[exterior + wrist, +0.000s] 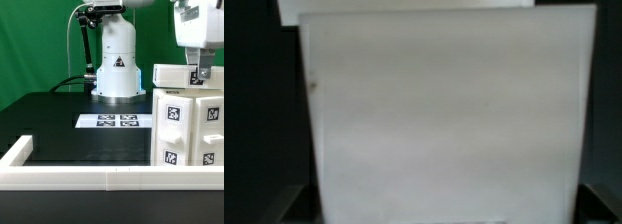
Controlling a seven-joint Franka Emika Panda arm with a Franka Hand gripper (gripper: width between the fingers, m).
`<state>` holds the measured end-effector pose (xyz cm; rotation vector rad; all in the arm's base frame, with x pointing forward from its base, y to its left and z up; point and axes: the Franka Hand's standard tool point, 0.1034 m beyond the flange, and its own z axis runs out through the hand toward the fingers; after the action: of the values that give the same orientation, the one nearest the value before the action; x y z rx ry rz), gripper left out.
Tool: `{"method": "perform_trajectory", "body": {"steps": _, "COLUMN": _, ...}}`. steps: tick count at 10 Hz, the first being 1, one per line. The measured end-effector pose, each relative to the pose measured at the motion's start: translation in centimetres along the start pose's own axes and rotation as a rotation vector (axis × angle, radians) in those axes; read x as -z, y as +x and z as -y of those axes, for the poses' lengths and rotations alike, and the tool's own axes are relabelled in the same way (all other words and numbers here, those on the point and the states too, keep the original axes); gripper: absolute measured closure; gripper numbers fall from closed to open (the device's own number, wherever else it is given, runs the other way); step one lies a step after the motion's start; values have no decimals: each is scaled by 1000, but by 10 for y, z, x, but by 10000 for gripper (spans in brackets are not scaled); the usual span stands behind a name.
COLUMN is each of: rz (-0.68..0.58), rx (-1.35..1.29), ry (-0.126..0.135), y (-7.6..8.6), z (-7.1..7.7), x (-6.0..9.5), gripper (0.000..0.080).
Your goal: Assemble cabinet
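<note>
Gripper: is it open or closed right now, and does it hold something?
Gripper: closed on the white cabinet part, which fills the space between its fingers.

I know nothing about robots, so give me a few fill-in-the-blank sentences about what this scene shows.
The table top is ___ in colour. The cabinet stands at the exterior view's ___ side. The marker board lies ___ on the table. The backdrop behind the robot is ___.
Missing words: black; right; flat; green.
</note>
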<state>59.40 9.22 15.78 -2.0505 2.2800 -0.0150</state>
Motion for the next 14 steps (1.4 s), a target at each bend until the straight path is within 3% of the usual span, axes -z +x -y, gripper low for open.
{"method": "perform_trajectory", "body": {"steps": 3, "rz": 21, "rx": -163, "ry": 1, "y": 0, "z": 2, "x": 0, "gripper": 236}}
{"method": "perform_trajectory", "body": {"steps": 6, "rz": 47, "rx": -173, "ry": 21, "y": -5, "z": 5, "x": 1, "gripper": 236}}
{"method": "perform_trajectory", "body": {"steps": 7, "rz": 48, "rx": -162, "ry": 20, "y": -6, "z": 4, "x": 0, "gripper": 163}}
{"method": "perform_trajectory", "body": {"steps": 8, "rz": 51, "rx": -161, "ry": 20, "y": -7, "z": 4, "x": 0, "gripper": 38}}
{"method": "perform_trajectory", "body": {"steps": 14, "rz": 111, "rx": -45, "ry": 72, "y": -15, "z": 13, "x": 31, "gripper": 3}}
